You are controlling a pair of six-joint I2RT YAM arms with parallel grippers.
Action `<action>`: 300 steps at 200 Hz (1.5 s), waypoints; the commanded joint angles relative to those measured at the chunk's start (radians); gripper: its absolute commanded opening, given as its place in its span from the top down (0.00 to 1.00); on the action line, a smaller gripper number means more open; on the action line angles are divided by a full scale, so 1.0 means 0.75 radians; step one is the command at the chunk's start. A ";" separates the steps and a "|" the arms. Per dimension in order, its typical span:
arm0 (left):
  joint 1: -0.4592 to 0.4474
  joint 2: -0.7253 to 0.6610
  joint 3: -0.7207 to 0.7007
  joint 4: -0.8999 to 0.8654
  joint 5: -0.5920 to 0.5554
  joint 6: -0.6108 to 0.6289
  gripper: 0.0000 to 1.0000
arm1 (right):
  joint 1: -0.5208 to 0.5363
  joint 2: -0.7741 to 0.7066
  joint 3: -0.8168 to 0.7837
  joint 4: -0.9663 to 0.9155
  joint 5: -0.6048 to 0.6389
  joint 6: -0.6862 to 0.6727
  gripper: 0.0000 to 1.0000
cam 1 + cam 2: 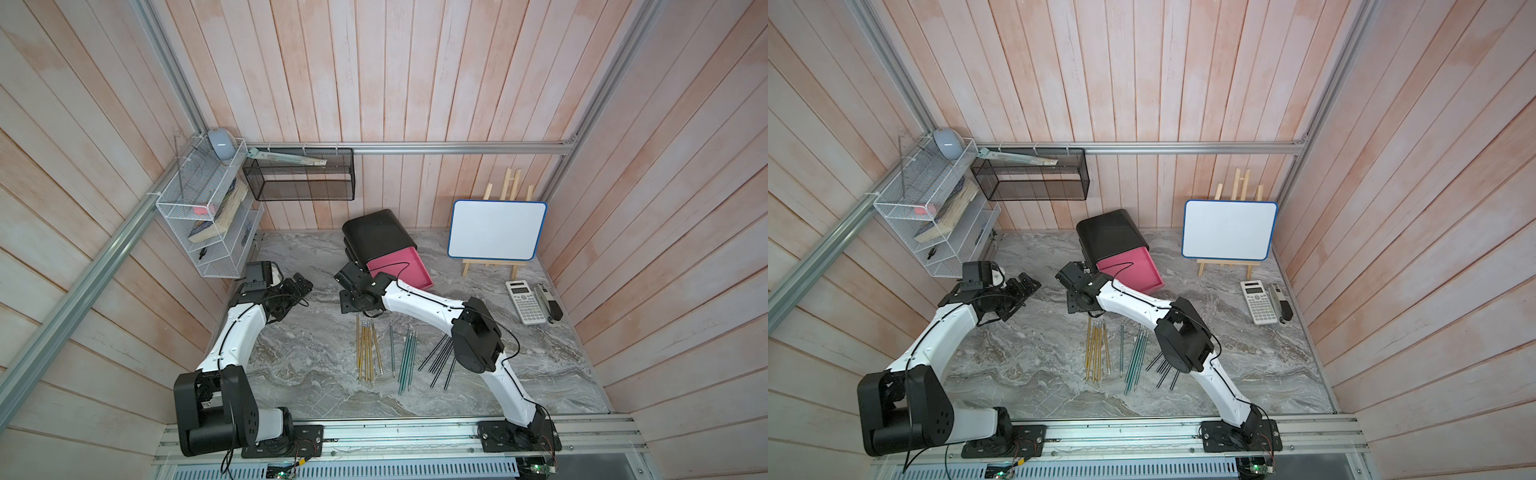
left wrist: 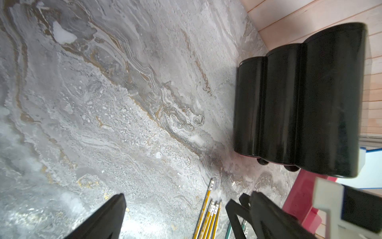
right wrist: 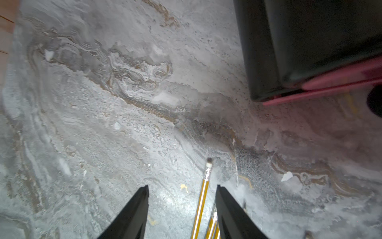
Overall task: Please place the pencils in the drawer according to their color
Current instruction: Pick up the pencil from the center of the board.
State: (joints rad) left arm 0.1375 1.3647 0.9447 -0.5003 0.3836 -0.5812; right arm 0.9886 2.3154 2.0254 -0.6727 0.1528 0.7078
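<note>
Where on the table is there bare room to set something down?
Bare marble: the wide stretch between the left arm and the pencils; the strip between pencils and rail; the corner between calculator, right arm and rail. Crowded: mid-table, from the pencils, past the right gripper, to the open drawer.

Pencils lie sorted on the worktop: yellow, grey, teal, black. Black cabinet, top pink drawer pulled open.

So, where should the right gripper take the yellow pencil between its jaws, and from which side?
Grip the yellow pencil on the shaft behind its eraser, from above: it lies flat on the table, and that end clears its neighbours.
</note>
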 commanded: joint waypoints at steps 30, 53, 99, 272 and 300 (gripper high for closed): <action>0.011 -0.034 -0.024 0.045 0.058 0.008 0.00 | 0.009 0.122 0.063 -0.103 0.073 0.064 0.52; 0.011 -0.039 -0.037 0.055 0.068 0.003 0.01 | 0.011 0.142 0.065 -0.099 0.074 0.077 0.55; 0.011 -0.044 -0.057 0.070 0.089 -0.006 0.01 | 0.009 0.175 0.074 -0.086 0.071 0.092 0.61; 0.011 -0.057 -0.095 0.113 0.112 -0.053 0.01 | 0.007 0.255 0.091 -0.090 0.028 0.064 0.90; 0.011 -0.057 -0.097 0.111 0.108 -0.051 0.01 | 0.007 0.255 0.096 -0.076 0.004 0.060 1.00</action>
State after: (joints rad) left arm 0.1394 1.3422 0.8841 -0.4355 0.4522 -0.6182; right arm 0.9886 2.4565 2.0827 -0.7139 0.1814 0.7578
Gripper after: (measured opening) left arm 0.995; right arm 0.111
